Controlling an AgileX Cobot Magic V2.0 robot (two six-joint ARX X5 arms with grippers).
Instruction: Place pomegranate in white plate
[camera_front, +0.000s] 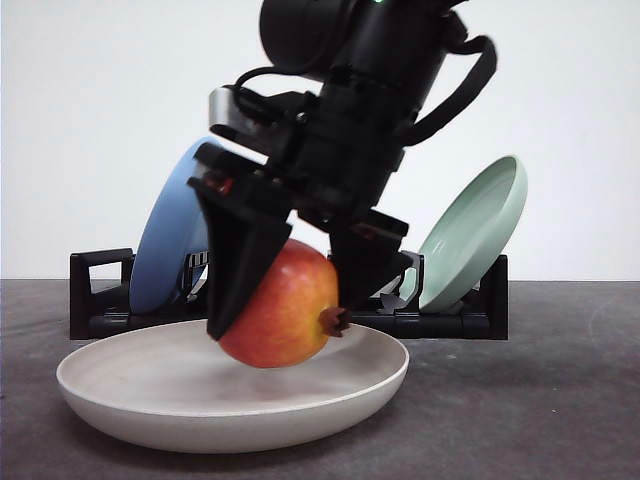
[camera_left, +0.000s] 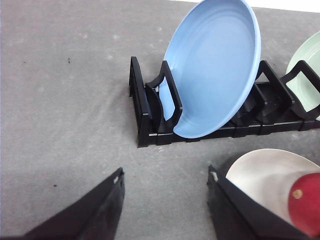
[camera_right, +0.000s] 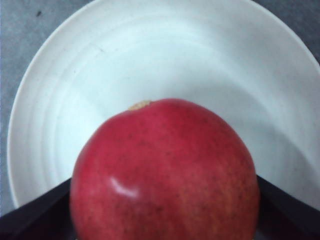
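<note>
The pomegranate (camera_front: 285, 305), red blending to orange with a dark crown nub pointing right, sits between the black fingers of my right gripper (camera_front: 285, 318), which is shut on it. It hangs low inside the white plate (camera_front: 150, 400), at or just above the plate's floor; contact cannot be told. In the right wrist view the pomegranate (camera_right: 165, 175) is held in my right gripper (camera_right: 162, 210) over the middle of the white plate (camera_right: 150, 50). My left gripper (camera_left: 166, 175) is open and holds nothing above the grey table, with the white plate (camera_left: 265, 170) and pomegranate (camera_left: 305, 202) off to one side.
Behind the white plate stands a black dish rack (camera_front: 100, 300). A blue plate (camera_front: 170, 240) (camera_left: 215, 65) leans in its left end and a pale green plate (camera_front: 480, 225) (camera_left: 307, 70) in its right end. Grey tabletop surrounds them.
</note>
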